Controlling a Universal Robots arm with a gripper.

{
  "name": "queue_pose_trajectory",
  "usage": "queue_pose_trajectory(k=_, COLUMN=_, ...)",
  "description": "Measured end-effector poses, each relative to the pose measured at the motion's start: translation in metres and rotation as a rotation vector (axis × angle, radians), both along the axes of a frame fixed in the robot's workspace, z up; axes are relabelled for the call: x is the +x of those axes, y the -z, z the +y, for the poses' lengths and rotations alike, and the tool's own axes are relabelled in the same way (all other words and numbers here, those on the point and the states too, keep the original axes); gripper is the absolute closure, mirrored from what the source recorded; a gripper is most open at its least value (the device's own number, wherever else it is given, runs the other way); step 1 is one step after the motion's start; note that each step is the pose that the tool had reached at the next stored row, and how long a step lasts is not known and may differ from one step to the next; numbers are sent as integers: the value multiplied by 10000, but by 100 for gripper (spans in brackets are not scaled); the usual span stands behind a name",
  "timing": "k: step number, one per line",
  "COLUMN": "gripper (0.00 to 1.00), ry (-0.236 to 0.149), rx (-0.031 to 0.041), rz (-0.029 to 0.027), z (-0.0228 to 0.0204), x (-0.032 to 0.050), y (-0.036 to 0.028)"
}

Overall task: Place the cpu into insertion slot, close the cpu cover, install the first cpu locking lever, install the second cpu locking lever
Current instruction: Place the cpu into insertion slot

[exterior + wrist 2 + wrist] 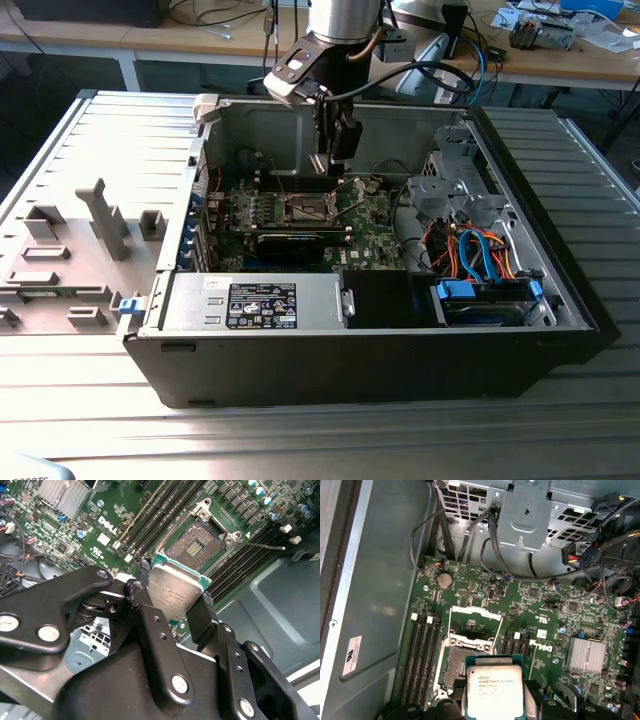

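Note:
My gripper (335,160) hangs inside the open computer case over the green motherboard (375,225). It is shut on the cpu (175,592), a small square chip with a silver-grey top, gripped by two opposite edges between black fingers (202,612). The cpu (494,692) hovers a little above and beside the insertion slot (194,545), a dark square socket whose contact field lies bare. In the first wrist view the cpu hides part of the slot (454,666). The cpu cover (475,611) is swung open beyond the socket. A thin lever rod (265,544) sticks out sideways.
Long memory slots (422,660) flank the socket on both sides. A finned heat sink (587,655) and a coin cell (444,580) sit on the board. A metal drive cage (450,185) and blue and orange cables (480,250) crowd the exterior view's right. The power supply (260,305) lies in front.

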State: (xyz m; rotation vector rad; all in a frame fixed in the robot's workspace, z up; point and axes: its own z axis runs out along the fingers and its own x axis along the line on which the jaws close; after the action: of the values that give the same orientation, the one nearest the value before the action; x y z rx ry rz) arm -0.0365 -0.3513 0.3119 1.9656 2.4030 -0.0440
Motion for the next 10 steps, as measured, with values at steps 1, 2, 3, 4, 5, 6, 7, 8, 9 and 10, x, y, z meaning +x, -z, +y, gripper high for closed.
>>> queue_pose_trajectory(k=1, gripper=46, ry=13, rx=-1, rz=0, z=0, x=0, y=0)
queue_pose_trajectory(k=2, gripper=46, ry=27, rx=0, rz=0, z=0, x=0, y=1)
queue_pose_trajectory(k=3, gripper=46, ry=40, rx=0, rz=0, z=0, x=0, y=1)
queue_pose_trajectory(k=4, gripper=46, ry=49, rx=0, rz=0, z=0, x=0, y=1)
queue_pose_trajectory(k=5, gripper=46, ry=55, rx=0, rz=0, z=0, x=0, y=1)
queue_pose_trajectory(k=6, gripper=46, ry=64, rx=0, rz=0, z=0, x=0, y=2)
queue_pose_trajectory(k=7, gripper=46, ry=70, rx=0, rz=0, z=0, x=0, y=2)
queue_pose_trajectory(k=8, gripper=46, ry=81, rx=-1, rz=0, z=0, x=0, y=2)
queue_pose_trajectory(k=9, gripper=46, ry=95, rx=0, rz=0, z=0, x=0, y=3)
queue_pose_trajectory(k=10, gripper=46, ry=105, rx=0, rz=0, z=0, x=0, y=3)
